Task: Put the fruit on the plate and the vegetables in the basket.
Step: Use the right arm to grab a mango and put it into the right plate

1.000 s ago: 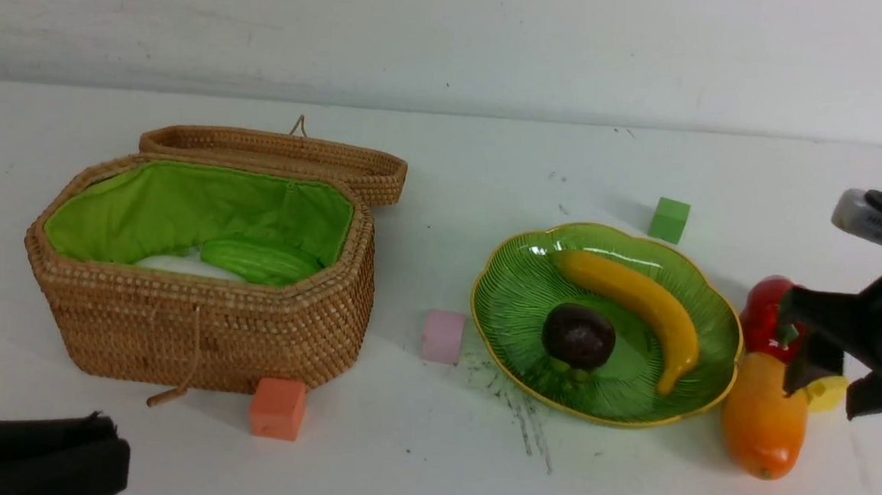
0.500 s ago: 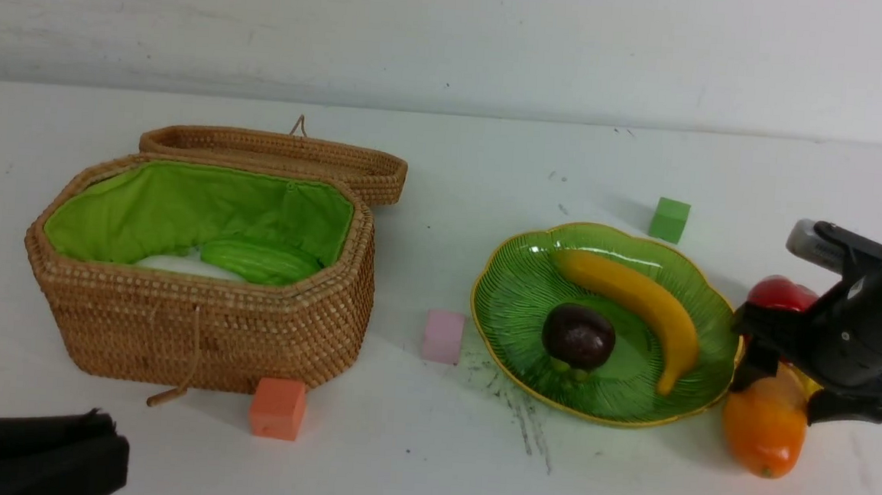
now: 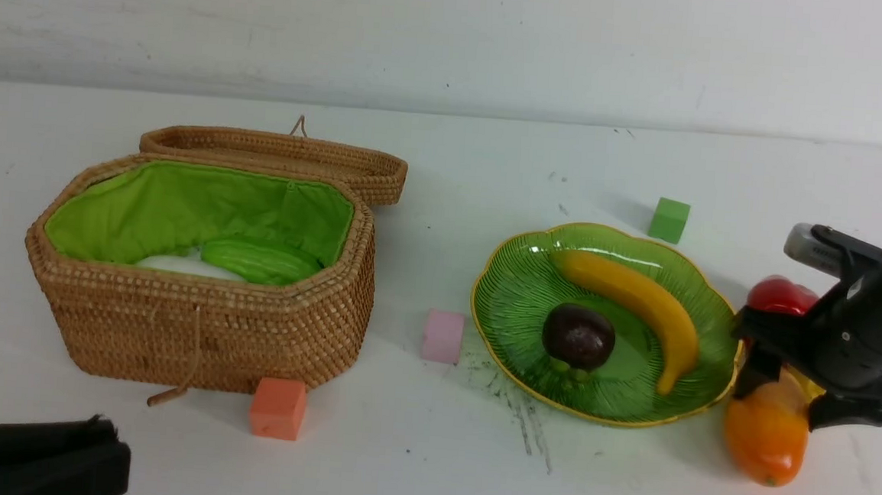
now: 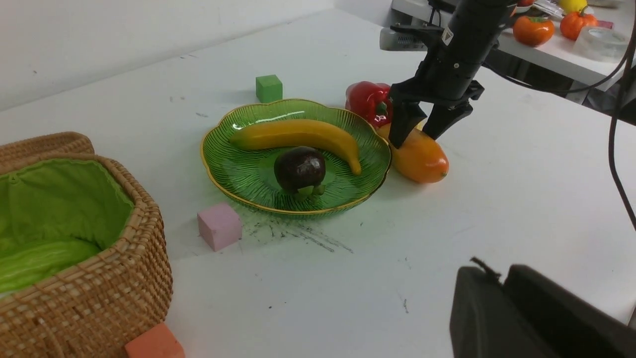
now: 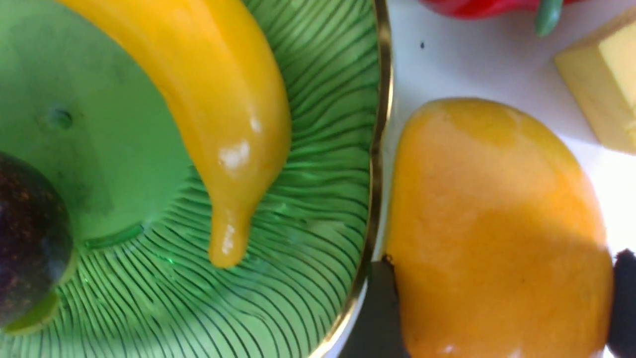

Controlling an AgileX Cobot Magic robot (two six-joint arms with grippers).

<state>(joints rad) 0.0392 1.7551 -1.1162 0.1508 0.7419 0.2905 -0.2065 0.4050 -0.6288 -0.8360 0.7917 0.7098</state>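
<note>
The green plate [image 3: 514, 298] holds the banana [image 3: 637, 298] and the mangosteen [image 3: 578, 335]. The mango [image 3: 766, 447] lies on the table against the plate's right rim. My right gripper [image 3: 782, 404] is open and low over the mango, one finger on each side, pads at its skin in the right wrist view [image 5: 502, 263]. The red pepper [image 3: 779, 295] lies just behind it. The open basket [image 3: 199, 324] holds the cucumber [image 3: 256, 261] and the radish [image 3: 179, 264]. No carrot shows. My left gripper [image 3: 30, 460] is shut and empty at the front left.
Foam cubes lie about: green [image 3: 669, 219] behind the plate, pink [image 3: 443, 336] between basket and plate, orange [image 3: 276, 408] in front of the basket, yellow [image 5: 606, 99] beside the mango. The basket lid [image 3: 278, 153] lies open behind it.
My right gripper came down and to the left, from beside the pepper to astride the mango. The mango shifted slightly. The left arm has not moved.
</note>
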